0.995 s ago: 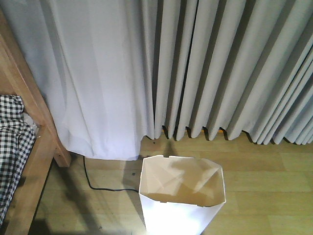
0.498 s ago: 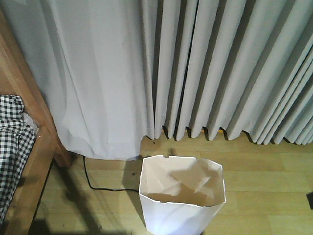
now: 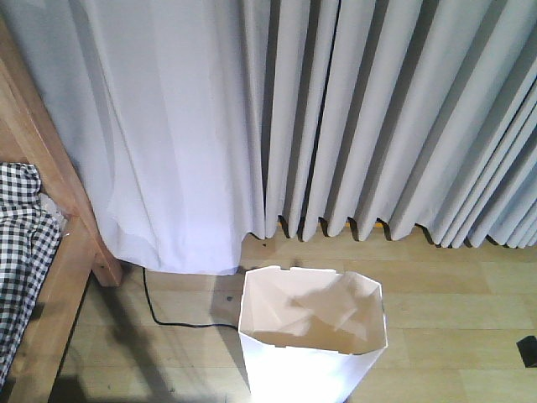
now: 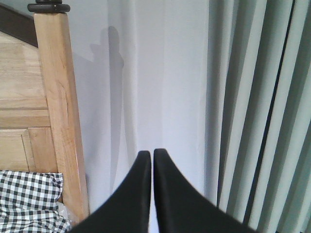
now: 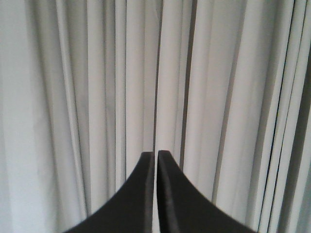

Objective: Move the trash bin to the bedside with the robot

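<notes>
The white trash bin stands upright on the wooden floor at the bottom centre of the front view, its cream inside empty. The light wooden bed frame with black-and-white checked bedding is at the left, some way from the bin. The bed post and bedding also show in the left wrist view. My left gripper is shut and empty, held up facing the curtain. My right gripper is shut and empty, facing the curtain folds. A small black part shows at the right edge.
Grey-white curtains hang across the whole back, down to the floor. A black cable runs on the floor between the bed frame and the bin. Wooden floor lies to the right of the bin.
The bin has stayed almost in place. The shadow inside it has shifted. A small black part has come into view at the right edge and moved slightly left.
</notes>
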`<state>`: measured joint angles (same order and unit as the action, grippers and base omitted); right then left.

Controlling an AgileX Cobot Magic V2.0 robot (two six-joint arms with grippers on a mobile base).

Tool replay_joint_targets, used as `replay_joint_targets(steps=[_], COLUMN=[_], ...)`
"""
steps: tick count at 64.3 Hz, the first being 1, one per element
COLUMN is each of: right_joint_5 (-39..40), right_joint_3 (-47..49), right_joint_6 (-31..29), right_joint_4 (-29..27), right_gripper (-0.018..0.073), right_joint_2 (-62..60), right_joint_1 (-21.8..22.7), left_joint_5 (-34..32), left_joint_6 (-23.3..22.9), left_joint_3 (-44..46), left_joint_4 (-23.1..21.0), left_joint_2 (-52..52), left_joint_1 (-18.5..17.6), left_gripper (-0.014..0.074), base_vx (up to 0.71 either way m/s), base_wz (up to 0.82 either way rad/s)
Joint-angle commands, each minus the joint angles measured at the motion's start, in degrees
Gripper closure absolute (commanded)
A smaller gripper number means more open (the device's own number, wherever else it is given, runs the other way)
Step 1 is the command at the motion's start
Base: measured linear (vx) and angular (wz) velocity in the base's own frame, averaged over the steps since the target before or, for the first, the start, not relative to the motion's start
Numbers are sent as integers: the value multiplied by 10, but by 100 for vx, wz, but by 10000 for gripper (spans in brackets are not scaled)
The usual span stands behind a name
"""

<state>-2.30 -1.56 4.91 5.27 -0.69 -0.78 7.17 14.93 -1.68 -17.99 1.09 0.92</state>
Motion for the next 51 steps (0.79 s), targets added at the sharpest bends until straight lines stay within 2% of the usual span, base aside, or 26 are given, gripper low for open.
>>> replay_joint_targets(steps=[1,16,51], right_joint_5=[33,30,30], right_joint_3=[-11,-11,-11], right_joint_6=[2,-21,-21], right_joint_4=[10,10,10], right_gripper=[570,570,570], right_joint_2=[-7,-7,-7], right_joint_1=[0,0,0], left_joint_5=[-38,-38,-38], left_joint_6=[-2,-2,-2], left_joint_3=[-12,-12,-12], left_joint_4=[-6,-6,-6], left_joint_2=[6,6,6], left_joint_1=[-3,-3,-3], left_gripper=[602,602,602], base_vx=[0,0,0], base_wz=[0,0,0])
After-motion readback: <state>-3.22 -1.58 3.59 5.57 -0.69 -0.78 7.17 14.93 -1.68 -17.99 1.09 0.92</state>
